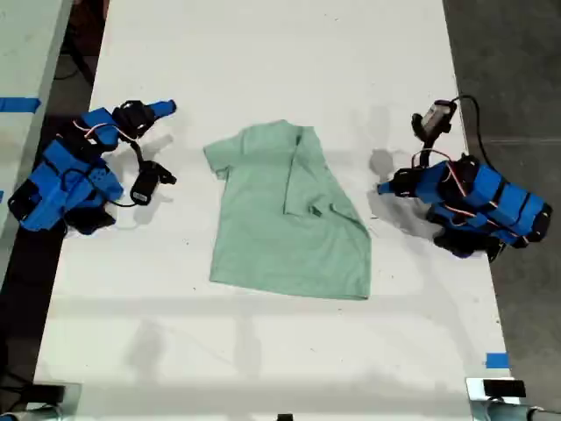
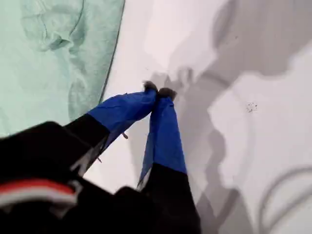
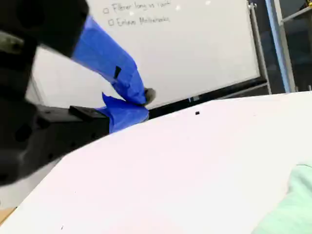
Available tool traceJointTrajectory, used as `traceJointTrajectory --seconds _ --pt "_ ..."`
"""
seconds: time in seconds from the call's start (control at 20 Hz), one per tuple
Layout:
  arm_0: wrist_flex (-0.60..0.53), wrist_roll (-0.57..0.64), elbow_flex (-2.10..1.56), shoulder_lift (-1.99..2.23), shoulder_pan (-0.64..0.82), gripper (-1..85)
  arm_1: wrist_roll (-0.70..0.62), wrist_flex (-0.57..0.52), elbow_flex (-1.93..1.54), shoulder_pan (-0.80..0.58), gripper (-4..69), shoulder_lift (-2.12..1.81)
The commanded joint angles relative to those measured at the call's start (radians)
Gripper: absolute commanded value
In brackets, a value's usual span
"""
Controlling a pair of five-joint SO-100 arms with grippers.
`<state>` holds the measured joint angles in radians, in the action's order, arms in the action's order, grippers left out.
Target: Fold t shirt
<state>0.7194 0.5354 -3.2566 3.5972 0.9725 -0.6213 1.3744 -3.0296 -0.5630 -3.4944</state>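
The t shirt (image 1: 285, 215) lies flat on the white bench (image 1: 263, 351), approx. midway between the two arms and touching neither. One side with its sleeve is already folded over the body; the other sleeve is spread out.

My first gripper (image 2: 158, 91) has its blue fingers (image 2: 127, 108) pressed together at the tips, holding nothing; the shirt's edge is just beside them, w/ bare bench under the tips. My second gripper (image 3: 141, 100) also looks nearly closed and empty, pointing away from the shirt; only a pale green corner shows near it.

The cloth looks thin, soft and light, so I judge it will sag and slide easily on the smooth bench. Better to pinch at a hem or a sleeve edge, where the fingers can get under a single layer.

Hard to see: how many layers are at the folded side, and the second fingers' tips are blurred, so a small gap is possible.
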Motion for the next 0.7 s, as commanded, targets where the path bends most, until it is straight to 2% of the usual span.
traceJointTrajectory --seconds 0.0,0.25,0.35,0.4,0.45,0.5,0.65 --pt "0.005 -0.029 -0.043 0.011 -0.011 -0.1 0.155 -0.012 -0.066 0.184 0.8 -0.008" --pt "0.006 -0.037 -0.043 0.011 -0.02 -0.2 0.222 -0.014 -0.066 0.301 0.8 -0.009" --pt "-0.041 -0.018 -0.011 0.011 -0.064 -0.3 0.225 -0.014 -0.066 0.308 0.8 -0.009" --pt "0.015 -0.026 0.078 0.009 -0.037 -0.3 0.222 -0.014 -0.066 0.302 0.8 -0.009" --pt "0.12 -0.021 0.225 -0.029 0.026 -0.3 0.221 -0.014 -0.066 0.299 0.8 -0.009" --pt "0.196 -0.011 0.42 -0.189 0.041 -0.3 0.225 -0.014 -0.066 0.304 0.8 -0.009" --pt "0.482 0.072 1.154 -1.039 -0.043 0.7 0.233 -0.014 -0.066 0.305 0.8 -0.009"
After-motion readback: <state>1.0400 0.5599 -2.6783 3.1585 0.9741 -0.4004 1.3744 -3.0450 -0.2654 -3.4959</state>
